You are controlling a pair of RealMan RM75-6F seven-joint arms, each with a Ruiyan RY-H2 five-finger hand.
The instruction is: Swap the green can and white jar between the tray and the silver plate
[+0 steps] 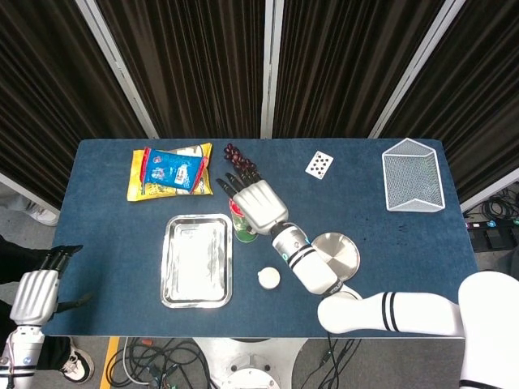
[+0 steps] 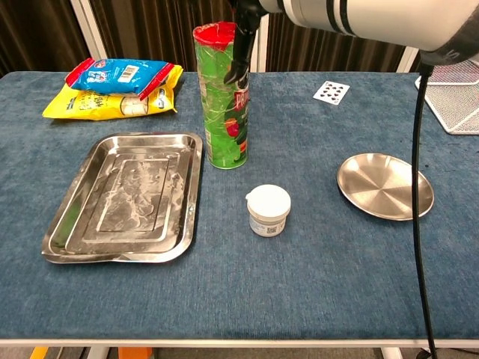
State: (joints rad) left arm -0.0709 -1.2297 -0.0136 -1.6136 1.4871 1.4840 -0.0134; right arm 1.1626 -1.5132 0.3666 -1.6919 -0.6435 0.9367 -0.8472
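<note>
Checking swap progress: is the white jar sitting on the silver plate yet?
No, in the chest view the white jar stands on the blue tablecloth, apart from the bare silver plate.

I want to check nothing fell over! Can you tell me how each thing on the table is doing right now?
green can: upright on the cloth, beside the tray.
white jar: upright, lid on, on the cloth.
tray: nothing in it.
silver plate: nothing on it.
right hand: at the right side of the can's upper part, fingers spread; contact unclear.
left hand: off the table's corner, holding nothing.
snack bag: lying flat.
playing card: face up.
</note>
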